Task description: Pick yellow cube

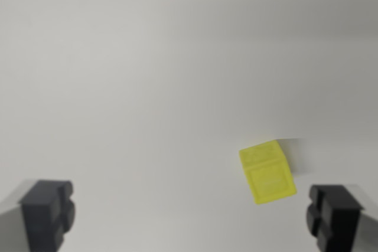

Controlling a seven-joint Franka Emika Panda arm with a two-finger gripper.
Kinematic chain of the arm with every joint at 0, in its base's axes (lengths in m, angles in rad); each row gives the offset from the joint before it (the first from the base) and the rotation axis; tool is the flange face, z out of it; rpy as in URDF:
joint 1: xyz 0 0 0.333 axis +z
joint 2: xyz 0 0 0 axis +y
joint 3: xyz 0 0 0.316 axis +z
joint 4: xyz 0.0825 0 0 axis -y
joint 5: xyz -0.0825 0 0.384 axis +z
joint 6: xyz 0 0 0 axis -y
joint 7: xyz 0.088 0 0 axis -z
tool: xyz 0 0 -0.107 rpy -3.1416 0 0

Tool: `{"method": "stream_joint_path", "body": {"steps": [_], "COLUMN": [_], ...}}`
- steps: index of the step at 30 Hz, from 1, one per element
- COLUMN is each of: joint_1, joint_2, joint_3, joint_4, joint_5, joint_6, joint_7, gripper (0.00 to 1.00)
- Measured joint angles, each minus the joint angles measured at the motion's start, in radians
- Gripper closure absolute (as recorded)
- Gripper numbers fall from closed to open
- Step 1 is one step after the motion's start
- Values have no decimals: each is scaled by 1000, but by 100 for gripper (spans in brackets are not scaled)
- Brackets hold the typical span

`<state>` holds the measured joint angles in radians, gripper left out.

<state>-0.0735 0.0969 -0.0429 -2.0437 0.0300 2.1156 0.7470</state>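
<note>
A small yellow cube (267, 172) rests on a plain white surface (147, 87), in the lower right part of the wrist view, slightly rotated. My gripper (190, 219) is open, its two black fingertips (48, 212) showing at the bottom left and bottom right corners. The cube lies between the fingers but close to the right one, a little beyond the tips. Nothing is held between the fingers.
</note>
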Motion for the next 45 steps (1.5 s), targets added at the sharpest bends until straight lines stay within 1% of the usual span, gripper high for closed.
{"method": "stream_joint_path", "body": {"steps": [22,45], "joint_1": [-26,-54], "joint_2": [-14,-12], "joint_3": [0,0], "joint_4": [-120,-229], "joint_5": [-3,-6], "joint_6": [109,223], "joint_7": [-81,-166], "gripper": [0,0]}}
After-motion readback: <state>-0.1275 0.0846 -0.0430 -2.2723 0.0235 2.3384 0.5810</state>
